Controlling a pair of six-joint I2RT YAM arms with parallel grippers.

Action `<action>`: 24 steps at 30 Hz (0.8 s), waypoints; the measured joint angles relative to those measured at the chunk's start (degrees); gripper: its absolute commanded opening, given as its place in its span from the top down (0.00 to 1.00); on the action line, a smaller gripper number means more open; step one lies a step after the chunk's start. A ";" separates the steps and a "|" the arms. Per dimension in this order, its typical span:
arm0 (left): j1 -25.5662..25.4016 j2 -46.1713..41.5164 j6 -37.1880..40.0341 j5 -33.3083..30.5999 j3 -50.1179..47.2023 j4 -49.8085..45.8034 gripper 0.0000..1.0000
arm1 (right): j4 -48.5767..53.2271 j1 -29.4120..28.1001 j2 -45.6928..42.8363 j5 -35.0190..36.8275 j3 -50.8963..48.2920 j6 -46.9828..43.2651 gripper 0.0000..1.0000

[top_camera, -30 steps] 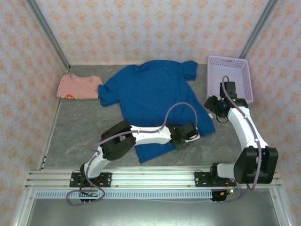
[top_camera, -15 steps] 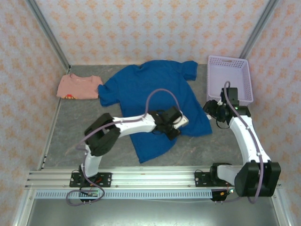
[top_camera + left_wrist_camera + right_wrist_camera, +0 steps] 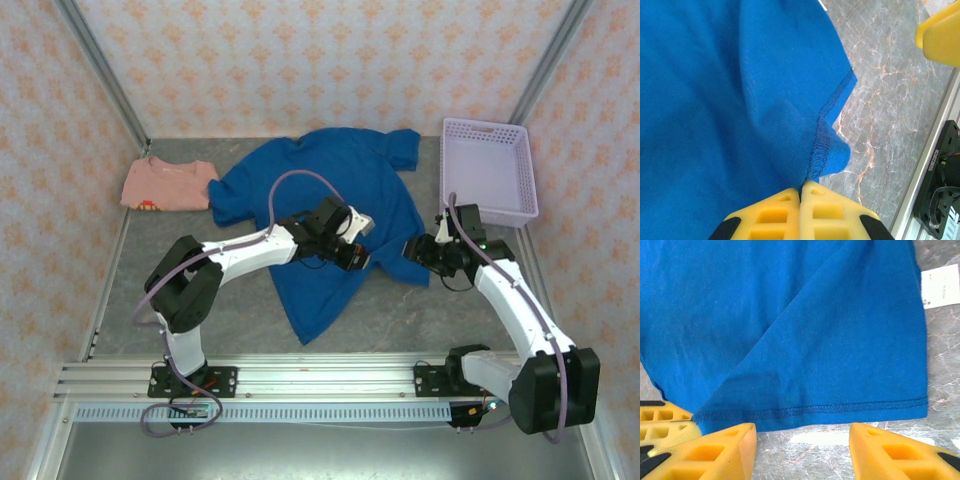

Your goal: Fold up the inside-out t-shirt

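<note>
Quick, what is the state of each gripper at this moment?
Left gripper: closed, pinching the hem of the blue t-shirt.
Right gripper: open, holding nothing, at the shirt's edge.

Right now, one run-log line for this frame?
left gripper: shut on t-shirt hem | right gripper: open, facing the hem edge | t-shirt: not yet folded

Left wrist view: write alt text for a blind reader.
The yellow left gripper is pinched shut on the stitched hem of a royal-blue cotton t-shirt spread across the left. Grey marbled tabletop lies to the right.
</note>
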State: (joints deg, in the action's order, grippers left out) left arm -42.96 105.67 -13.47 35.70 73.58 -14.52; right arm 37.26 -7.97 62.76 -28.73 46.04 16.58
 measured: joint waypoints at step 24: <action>-12.11 -0.50 4.55 -24.61 -3.37 -6.75 0.39 | -1.49 -0.26 3.08 -0.07 -1.70 -0.15 0.49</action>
State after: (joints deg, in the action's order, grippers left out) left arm -55.07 105.16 -8.93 11.09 70.22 -21.28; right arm 35.77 -8.23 65.84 -28.80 44.34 16.43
